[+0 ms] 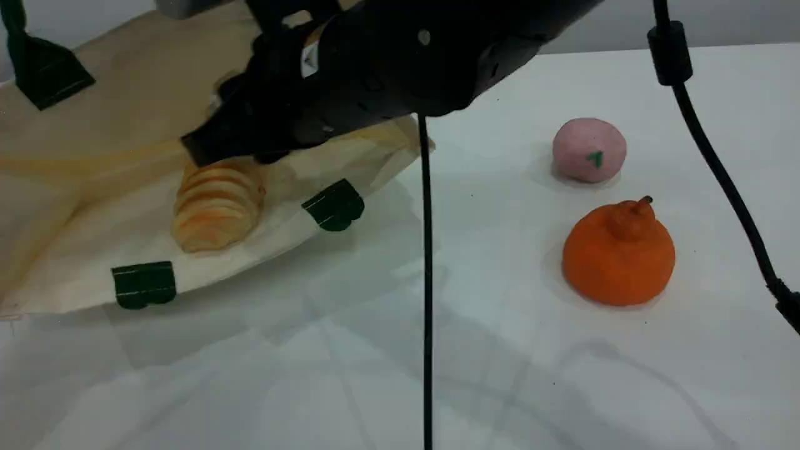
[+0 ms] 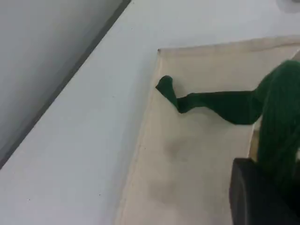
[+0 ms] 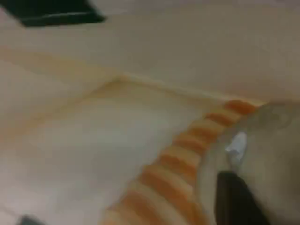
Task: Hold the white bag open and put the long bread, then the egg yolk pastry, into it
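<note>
- White bag (image 1: 125,112): cream canvas, lying on the left part of the table (image 1: 500,350) with its mouth open toward the middle. The upper panel is raised above the lower panel.
- Green strap handle (image 2: 220,105): rises from the bag's upper panel to the left hand (image 2: 260,187).
- Left hand: fingers closed on the white bag, gripping it by the thin strap. Only 1 dark fingertip shows in the left wrist view.
- Long bread (image 1: 215,206): ridged, golden-orange, lying on the bag's lower panel inside the open mouth, directly beneath the right arm.
- Right hand (image 3: 234,199): reaches into the bag mouth from above and is closed to a narrow gap on the egg yolk pastry (image 3: 267,140).
- Egg yolk pastry: a pale beige lump against the dark fingertip in the right wrist view, inside the bag and just beside the bread's ridges. Whether it touches the bread cannot be told.
- 2 green patches (image 1: 144,284) mark the near edge of the lower panel.
- Pink ball (image 1: 589,150) and orange fruit (image 1: 619,256): on the bare table at right, near each other and well apart from the bag.
- Black cable (image 1: 426,281): hangs straight down the middle of the scene view.
</note>
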You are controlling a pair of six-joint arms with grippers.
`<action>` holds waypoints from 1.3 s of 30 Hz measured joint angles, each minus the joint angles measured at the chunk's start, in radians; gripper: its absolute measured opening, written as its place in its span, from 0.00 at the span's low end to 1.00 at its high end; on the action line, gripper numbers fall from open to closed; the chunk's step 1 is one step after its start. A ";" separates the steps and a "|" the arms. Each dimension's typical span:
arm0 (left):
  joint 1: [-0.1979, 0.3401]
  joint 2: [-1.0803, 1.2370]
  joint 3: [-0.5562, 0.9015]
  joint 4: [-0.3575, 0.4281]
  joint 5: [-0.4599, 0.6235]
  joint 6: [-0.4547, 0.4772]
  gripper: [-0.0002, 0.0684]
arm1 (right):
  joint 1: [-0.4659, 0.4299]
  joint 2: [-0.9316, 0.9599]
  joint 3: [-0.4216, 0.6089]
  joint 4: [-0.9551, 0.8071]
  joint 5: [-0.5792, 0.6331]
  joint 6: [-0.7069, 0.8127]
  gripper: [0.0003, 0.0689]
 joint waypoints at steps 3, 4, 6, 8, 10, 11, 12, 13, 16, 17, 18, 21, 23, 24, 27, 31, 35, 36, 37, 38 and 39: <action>0.000 0.000 0.000 0.000 0.000 0.000 0.12 | -0.010 0.013 -0.003 0.000 0.016 0.001 0.26; 0.000 0.000 0.000 0.000 -0.001 0.000 0.12 | -0.009 0.013 -0.003 0.000 0.010 0.001 0.26; 0.000 0.000 0.000 0.000 -0.002 0.000 0.12 | -0.007 0.013 -0.003 0.000 -0.018 0.001 0.26; 0.000 0.000 -0.001 0.001 -0.002 0.000 0.12 | -0.007 0.013 -0.003 0.000 -0.007 0.005 0.26; 0.000 0.000 -0.001 0.001 -0.002 0.000 0.12 | -0.007 0.013 -0.003 0.000 0.003 0.005 0.25; 0.000 0.000 -0.001 0.001 -0.002 0.000 0.12 | -0.007 0.013 -0.003 0.000 0.002 0.005 0.27; 0.000 0.000 -0.001 0.001 -0.002 0.000 0.12 | -0.007 0.012 -0.003 0.000 0.002 0.005 0.30; 0.000 0.000 -0.001 0.001 -0.002 0.000 0.12 | -0.007 0.011 -0.003 0.000 0.001 0.008 0.33; 0.000 0.000 -0.001 0.001 -0.002 0.000 0.12 | -0.007 0.007 -0.003 0.006 0.007 0.017 0.53; 0.000 0.000 -0.001 0.001 -0.001 0.000 0.12 | -0.007 0.005 -0.003 0.013 0.016 0.020 0.59; 0.000 0.000 -0.001 0.001 0.000 0.000 0.12 | -0.007 0.005 -0.003 0.020 0.030 0.020 0.66; 0.000 0.000 -0.001 0.002 0.000 0.000 0.12 | -0.007 -0.007 -0.003 0.033 0.081 0.022 0.81; 0.000 0.000 -0.001 0.002 0.000 0.000 0.12 | -0.007 -0.028 -0.003 0.033 0.116 0.023 0.85; 0.000 0.000 -0.001 0.003 0.000 0.000 0.12 | -0.007 -0.044 -0.003 0.033 0.136 0.023 0.85; 0.000 0.000 -0.001 0.004 0.000 0.000 0.12 | -0.007 -0.101 -0.003 0.031 0.229 0.011 0.84; 0.000 0.000 -0.001 0.005 0.000 0.001 0.12 | -0.007 -0.194 -0.003 0.030 0.350 -0.031 0.83; 0.000 0.000 -0.001 0.005 0.000 0.001 0.12 | -0.008 -0.291 -0.003 -0.009 0.466 -0.073 0.83; 0.000 0.000 -0.001 0.005 0.000 0.001 0.12 | -0.008 -0.312 -0.003 -0.024 0.488 -0.073 0.83; 0.000 0.000 -0.001 0.005 0.000 0.001 0.12 | -0.010 -0.336 -0.003 -0.045 0.504 -0.071 0.83; 0.000 0.000 -0.001 0.005 0.000 0.001 0.12 | -0.015 -0.361 -0.003 -0.063 0.518 -0.069 0.83; 0.000 0.000 -0.001 0.005 0.000 0.001 0.12 | -0.022 -0.386 -0.003 -0.072 0.529 -0.063 0.83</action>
